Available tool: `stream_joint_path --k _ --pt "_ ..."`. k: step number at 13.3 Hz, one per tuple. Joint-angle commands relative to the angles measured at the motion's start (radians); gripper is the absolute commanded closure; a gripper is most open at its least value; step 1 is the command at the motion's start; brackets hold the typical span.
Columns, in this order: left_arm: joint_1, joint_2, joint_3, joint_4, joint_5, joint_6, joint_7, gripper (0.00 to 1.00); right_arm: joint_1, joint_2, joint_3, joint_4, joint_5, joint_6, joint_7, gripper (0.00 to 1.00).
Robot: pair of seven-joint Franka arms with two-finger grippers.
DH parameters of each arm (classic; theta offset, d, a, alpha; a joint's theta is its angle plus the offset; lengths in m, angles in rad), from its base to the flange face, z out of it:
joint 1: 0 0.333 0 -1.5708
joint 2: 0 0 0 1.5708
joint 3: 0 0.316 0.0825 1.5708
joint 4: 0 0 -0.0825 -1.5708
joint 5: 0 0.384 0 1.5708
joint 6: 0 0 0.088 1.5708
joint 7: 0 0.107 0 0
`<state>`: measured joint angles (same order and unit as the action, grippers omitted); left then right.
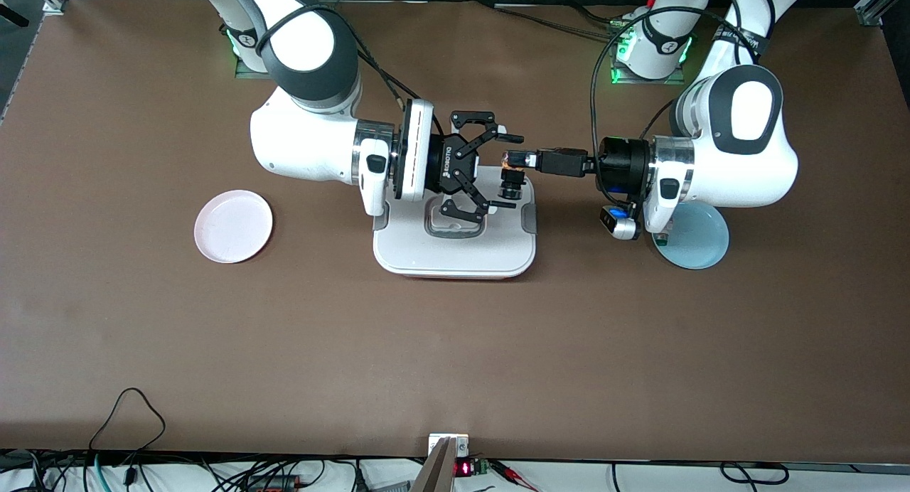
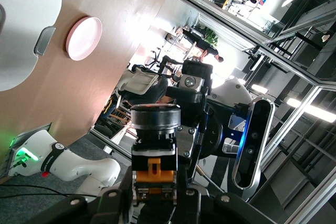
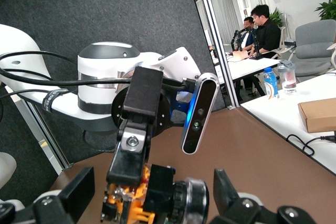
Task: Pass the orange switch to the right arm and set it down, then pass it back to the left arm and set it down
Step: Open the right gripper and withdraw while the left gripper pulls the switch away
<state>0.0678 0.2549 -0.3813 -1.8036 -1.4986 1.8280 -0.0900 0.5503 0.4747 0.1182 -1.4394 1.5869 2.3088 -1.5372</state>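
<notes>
I see my left claw (image 1: 513,158) clamped on the orange switch (image 1: 512,166) over the box (image 1: 455,247); my right claw (image 1: 501,168) gapes wide, empty.

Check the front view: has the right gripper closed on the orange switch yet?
No: the right gripper stands wide open above the box, while the left gripper holds the orange switch.

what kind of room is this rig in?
Probably a robotics lab inside an open office. Two white arms work at a brown table ringed with cables, and the right wrist view shows people seated at desks past aluminium framing.
</notes>
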Motion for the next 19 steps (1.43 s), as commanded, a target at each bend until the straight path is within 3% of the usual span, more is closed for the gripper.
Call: stream_joint_path --k 1,5,9,13,15,19 --pt "0.015 -0.019 -0.002 -0.016 0.095 -0.004 0.070 1.00 -0.004 -0.011 0.006 -0.004 0.022 0.008 -0.015 0.00" --pt "0.079 -0.014 0.002 -0.010 0.432 -0.165 0.332 1.00 -0.105 -0.102 0.006 -0.128 -0.014 -0.034 -0.020 0.00" --pt "0.167 0.003 0.002 0.045 0.804 -0.300 0.615 1.00 -0.306 -0.165 0.003 -0.240 -0.140 -0.230 0.000 0.00" --pt "0.227 0.006 0.004 0.047 1.116 -0.322 0.933 1.00 -0.443 -0.203 -0.002 -0.240 -0.407 -0.350 0.285 0.00" --pt "0.245 0.007 0.004 0.044 1.275 -0.314 1.086 1.00 -0.470 -0.240 -0.005 -0.245 -0.523 -0.371 0.481 0.00" --pt "0.276 0.026 0.005 0.027 1.504 -0.230 1.337 1.00 -0.486 -0.303 -0.043 -0.230 -0.827 -0.540 0.914 0.00"
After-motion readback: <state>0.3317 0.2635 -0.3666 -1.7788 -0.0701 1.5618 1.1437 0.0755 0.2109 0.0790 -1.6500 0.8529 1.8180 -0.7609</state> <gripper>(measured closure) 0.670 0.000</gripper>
